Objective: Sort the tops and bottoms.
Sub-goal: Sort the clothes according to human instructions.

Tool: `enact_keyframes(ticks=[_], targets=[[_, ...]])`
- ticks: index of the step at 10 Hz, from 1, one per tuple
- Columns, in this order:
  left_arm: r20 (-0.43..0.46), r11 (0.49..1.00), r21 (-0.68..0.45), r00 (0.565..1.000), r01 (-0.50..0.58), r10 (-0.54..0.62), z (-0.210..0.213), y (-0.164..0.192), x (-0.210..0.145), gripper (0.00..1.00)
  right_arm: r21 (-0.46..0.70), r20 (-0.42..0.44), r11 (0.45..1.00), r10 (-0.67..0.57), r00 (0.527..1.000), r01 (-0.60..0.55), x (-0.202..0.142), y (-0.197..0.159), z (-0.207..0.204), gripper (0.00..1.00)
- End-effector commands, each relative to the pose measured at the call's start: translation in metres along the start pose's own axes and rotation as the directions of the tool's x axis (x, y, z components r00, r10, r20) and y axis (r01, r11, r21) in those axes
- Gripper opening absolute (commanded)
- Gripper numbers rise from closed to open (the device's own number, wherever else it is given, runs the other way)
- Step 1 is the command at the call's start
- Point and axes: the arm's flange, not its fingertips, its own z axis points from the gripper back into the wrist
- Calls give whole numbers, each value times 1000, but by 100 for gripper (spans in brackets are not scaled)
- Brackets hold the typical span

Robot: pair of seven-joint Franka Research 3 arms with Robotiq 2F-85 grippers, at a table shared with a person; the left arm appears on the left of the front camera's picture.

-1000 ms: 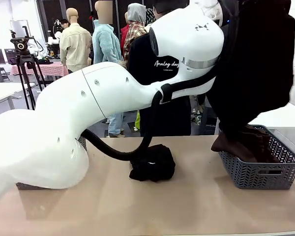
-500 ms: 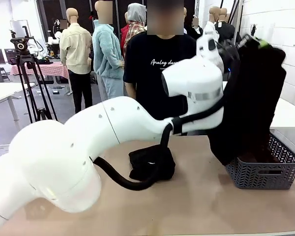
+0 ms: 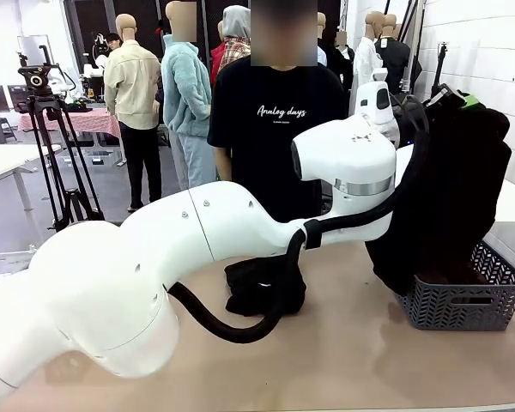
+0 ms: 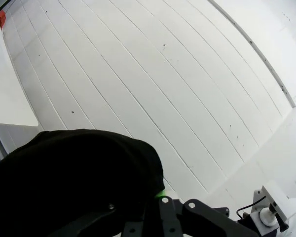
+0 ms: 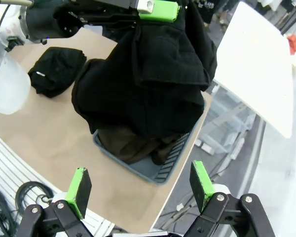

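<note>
table [image 3: 369, 360]: bottoms [image 3: 451, 189] hang from left gripper [image 3: 459, 96]

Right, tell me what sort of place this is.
Probably a robot lab or recording room: a white robot arm holds a black garment over a grey basket, and a camera tripod stands behind.

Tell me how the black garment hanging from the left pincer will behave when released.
Floppy: the black garment drapes limply from the left pincer. Probably fairly heavy, since its folds look thick. It would likely slump and may spill over the basket rim.
</note>
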Motion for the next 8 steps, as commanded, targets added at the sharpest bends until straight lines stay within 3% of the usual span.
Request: enact_keyframes(ticks=[1, 3, 5, 8], targets=[[7, 1000, -26, 1000, -16, 16, -1, -9, 1, 0, -4, -13, 1000, -10, 1000, 9, -1, 0, 0, 100], [-1, 1000, -5, 1000, -5, 5, -1, -2, -1, 0, -4, -13, 1000, -10, 1000, 9, -1, 0, 0, 100], [-214, 1000, 5, 977, 17, -15, -30, 49, -8, 0, -4, -13, 1000, -10, 1000, 9, -1, 0, 0, 100], [-423, 992, -24, 898, 125, -124, -71, 94, -32, 0, -4, -13, 1000, -10, 1000, 9, -1, 0, 0, 100]])
